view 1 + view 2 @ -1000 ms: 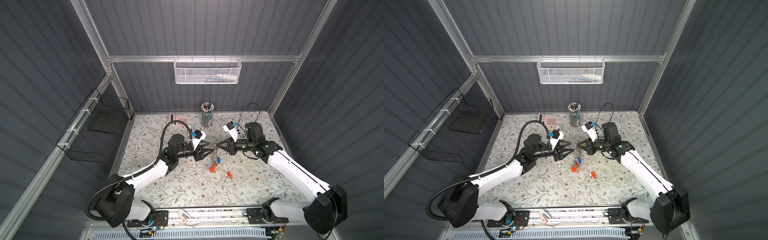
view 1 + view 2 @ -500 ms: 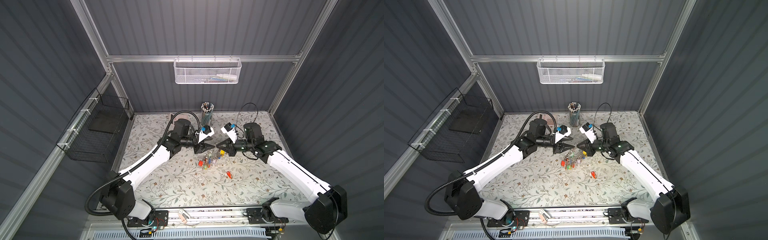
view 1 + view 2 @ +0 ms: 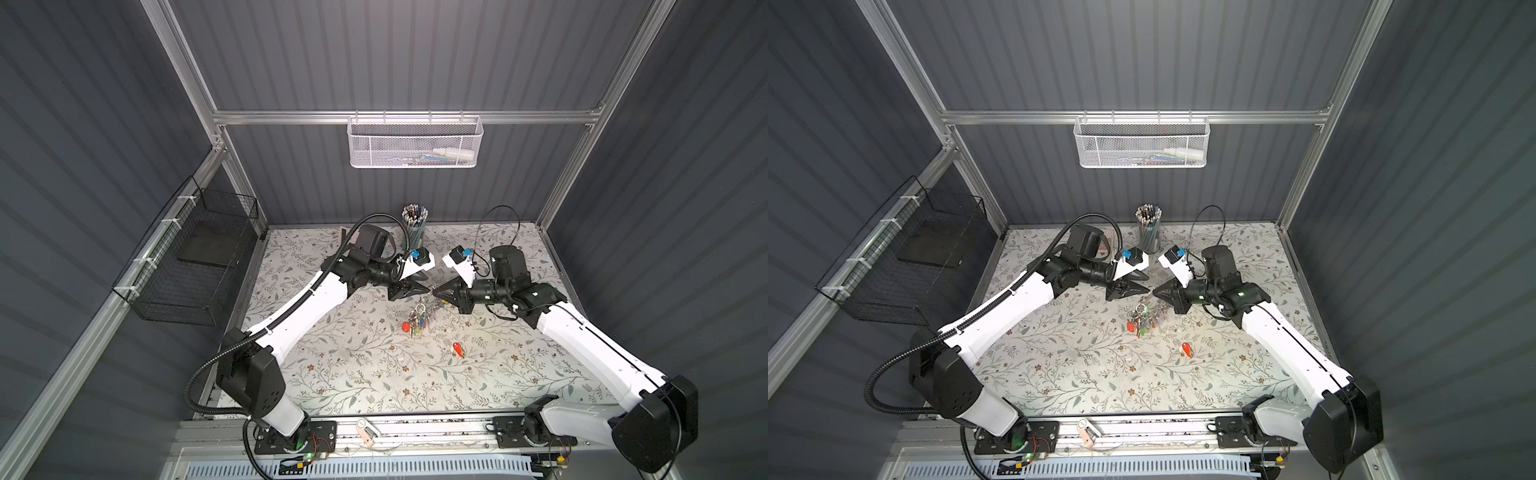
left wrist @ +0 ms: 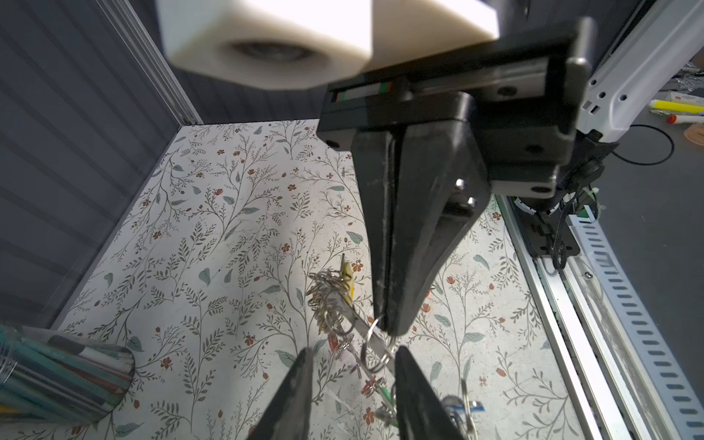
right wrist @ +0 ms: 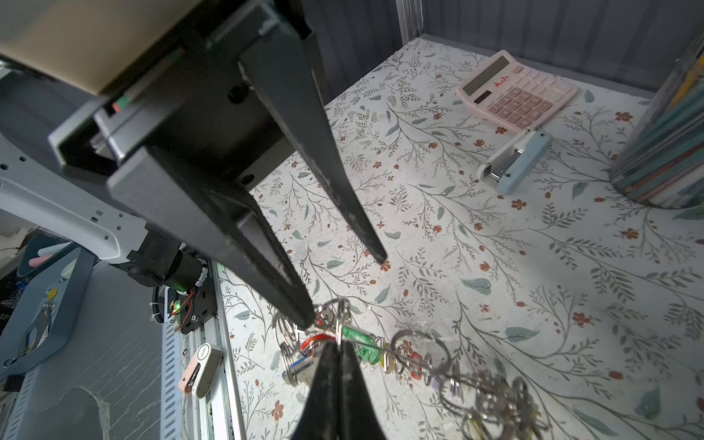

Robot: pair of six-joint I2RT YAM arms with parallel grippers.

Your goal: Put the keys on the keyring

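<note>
- Floral mat (image 3: 357, 374): work surface. Both arms reach to mid-table, so the job sits centre, slightly far.
- R gripper (image 4: 391, 327): jaws fully closed, pinching the keyring (image 4: 354, 320) at its rim (seen edge-on as a flat grey strip). Prob. reason: R acts as a fixed clamp, keeping the rim up off the mat and free for threading.
- L gripper (image 4: 353, 349): jaws partway apart, nothing gripped. Keyring rim + one small split ring (image 4: 375, 352) lie btw. its fingers. Judged: lining up a second hold, on rim or split ring – can't tell which.
- Keys (image 3: 417, 322): bunch w/ red, green, yellow, blue tags hangs from the keyring, just near of the gripper tips. Lowest tags: contact with the mat unclear.
- Loose key (image 3: 458, 349), red-orange tag: flat on mat, near-right of bunch, well apart. Not yet on the keyring, so task unfinished.
- Containers:
- Black wire basket (image 3: 195, 257), left wall: one dark flat slab inside, nothing else seen.
- White mesh basket (image 3: 415, 143), far wall, high: a white tube-like item + thin items too small to name.
- Pen cup (image 3: 415, 226), far edge, centre: packed w/ upright pencils/pens; stands behind the grippers, apart from them.
- Pink calculator (image 5: 518, 89) + white-blue stapler (image 5: 514, 162): loose on mat left of cup, just beside each other, not in any container.
</note>
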